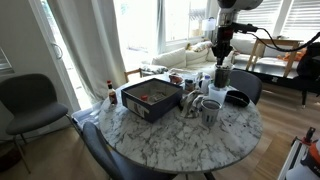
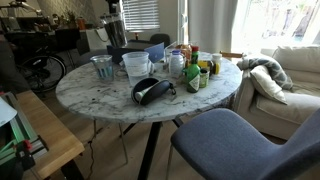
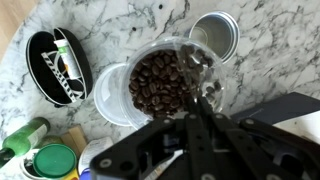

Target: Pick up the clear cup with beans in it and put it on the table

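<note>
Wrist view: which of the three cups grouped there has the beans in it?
The clear cup with beans in the middle, full of dark brown beans. The white cup beside it and the pale mug on its other side show no beans.

Single arm (image 1: 232,12) hangs from above at the far right of the scene; wrist vertical; pincer (image 1: 222,58) points straight down; in the wrist view its fingers (image 3: 200,112) sit close together, pinching the right wall of the clear cup with beans (image 3: 160,85).
</note>
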Action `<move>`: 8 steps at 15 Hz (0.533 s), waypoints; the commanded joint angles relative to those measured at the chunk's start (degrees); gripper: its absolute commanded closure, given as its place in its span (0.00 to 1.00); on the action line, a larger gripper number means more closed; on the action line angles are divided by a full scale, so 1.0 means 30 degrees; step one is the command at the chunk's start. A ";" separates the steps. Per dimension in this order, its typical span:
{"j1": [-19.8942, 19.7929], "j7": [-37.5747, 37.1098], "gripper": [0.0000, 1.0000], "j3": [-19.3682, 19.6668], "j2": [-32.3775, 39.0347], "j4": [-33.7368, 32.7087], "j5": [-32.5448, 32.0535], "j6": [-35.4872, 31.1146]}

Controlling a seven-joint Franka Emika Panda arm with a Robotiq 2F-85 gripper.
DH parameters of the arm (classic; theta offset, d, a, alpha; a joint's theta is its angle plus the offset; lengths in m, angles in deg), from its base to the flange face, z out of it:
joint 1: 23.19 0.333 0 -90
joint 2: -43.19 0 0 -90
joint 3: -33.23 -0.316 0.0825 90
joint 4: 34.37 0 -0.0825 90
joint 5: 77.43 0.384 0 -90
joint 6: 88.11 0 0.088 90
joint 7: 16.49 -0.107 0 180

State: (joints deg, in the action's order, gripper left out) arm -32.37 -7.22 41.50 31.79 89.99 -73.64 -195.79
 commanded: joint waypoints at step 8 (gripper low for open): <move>0.2798 0.2429 0.99 -0.1672 -0.3931 0.3121 0.0265 0.1347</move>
State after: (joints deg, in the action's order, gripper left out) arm -26.67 -2.15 37.50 24.35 95.14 -73.53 -192.19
